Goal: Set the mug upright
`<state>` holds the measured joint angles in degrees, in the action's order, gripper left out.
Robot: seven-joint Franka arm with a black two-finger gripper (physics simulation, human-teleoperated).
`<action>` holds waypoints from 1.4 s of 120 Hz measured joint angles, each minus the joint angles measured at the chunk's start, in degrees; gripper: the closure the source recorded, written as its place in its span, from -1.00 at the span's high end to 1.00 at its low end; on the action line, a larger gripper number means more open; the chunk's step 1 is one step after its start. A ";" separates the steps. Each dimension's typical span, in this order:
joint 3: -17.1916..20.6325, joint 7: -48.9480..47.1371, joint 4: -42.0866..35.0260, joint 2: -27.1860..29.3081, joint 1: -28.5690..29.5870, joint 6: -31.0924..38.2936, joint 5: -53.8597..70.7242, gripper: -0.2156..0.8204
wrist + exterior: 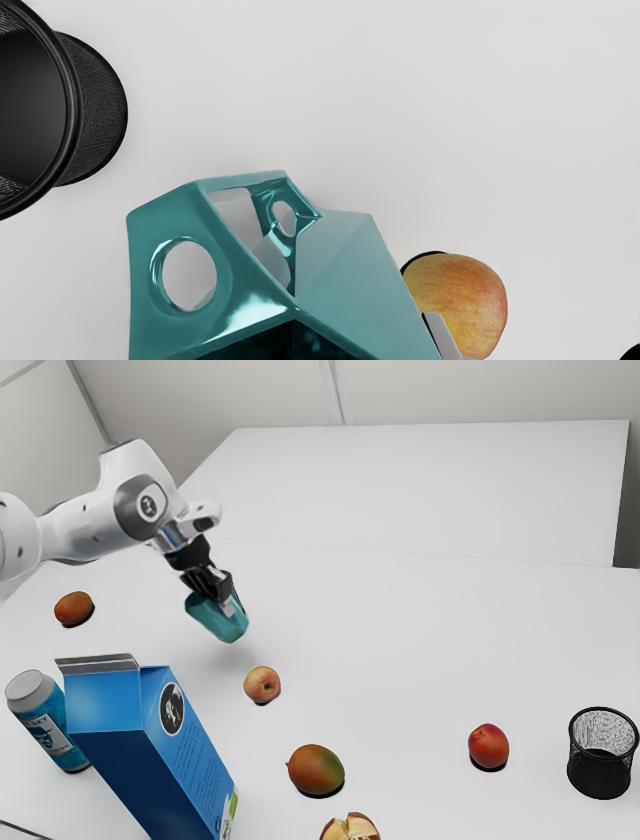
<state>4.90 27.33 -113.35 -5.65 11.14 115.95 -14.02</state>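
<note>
My gripper (pixel 226 603) is over the left part of the table in the exterior view, shut on the teal faceted mug (pixel 216 621). The mug hangs tilted just above the table, a soft shadow beneath it. In the wrist view the gripper (pixel 320 345) has one pale fingertip (pixel 442 332) along the side of the mug (pixel 345 265); the other fingertip is hidden behind the mug. Holes through the mug's angular body and part of its dark hollow face the wrist camera.
A yellow-red apple (pixel 262 684) lies close to the mug. Farther off are a mango (pixel 316 770), a red fruit (pixel 489 746), a black mesh cup (pixel 599 772), a cut fruit (pixel 350 828), a blue carton (pixel 140 750), a bottle (pixel 50 725) and an orange-brown fruit (pixel 74 608).
</note>
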 joint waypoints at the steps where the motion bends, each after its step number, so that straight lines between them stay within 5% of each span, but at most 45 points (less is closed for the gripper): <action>1: 0.03 -0.22 -0.23 0.14 -0.11 0.19 0.09 -0.93; 46: 1.40 -10.02 -5.91 2.21 -1.81 6.07 7.16 -0.93; 168: 1.55 -25.36 -11.54 1.17 -2.42 7.82 10.91 -0.84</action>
<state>6.45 1.97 -124.88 -4.48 8.72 123.77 -3.11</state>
